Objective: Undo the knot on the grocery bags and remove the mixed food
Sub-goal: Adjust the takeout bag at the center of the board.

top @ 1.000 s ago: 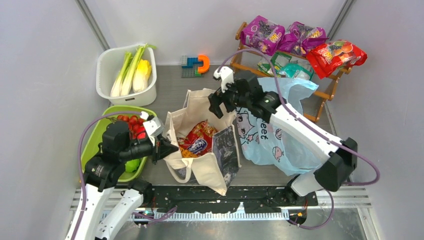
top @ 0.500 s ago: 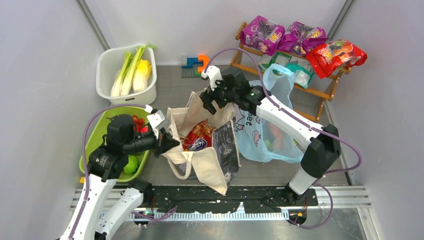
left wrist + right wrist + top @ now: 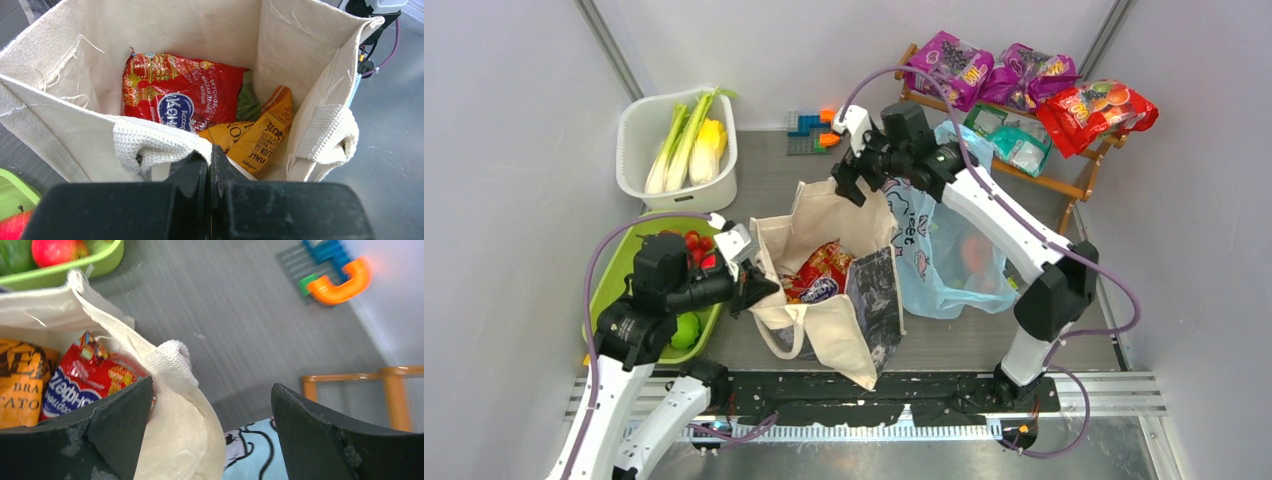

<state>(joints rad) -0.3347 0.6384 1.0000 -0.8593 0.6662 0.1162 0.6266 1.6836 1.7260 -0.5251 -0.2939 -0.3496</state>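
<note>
Your left gripper [image 3: 209, 159], clamped shut, seems to pinch the canvas tote [image 3: 50, 125] rim, bracing it open. Your right gripper [image 3: 212, 410] gapes empty over its far side.

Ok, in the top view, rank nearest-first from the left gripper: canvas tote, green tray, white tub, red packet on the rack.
1. canvas tote, its rim pinched by the left gripper
2. green tray, just left
3. white tub, back left
4. red packet, far back right

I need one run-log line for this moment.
left claw: shut on tote rim | right claw: open, straddling tote's far rim | tote: red packet, orange packet inside | blue bag: beside tote
</note>
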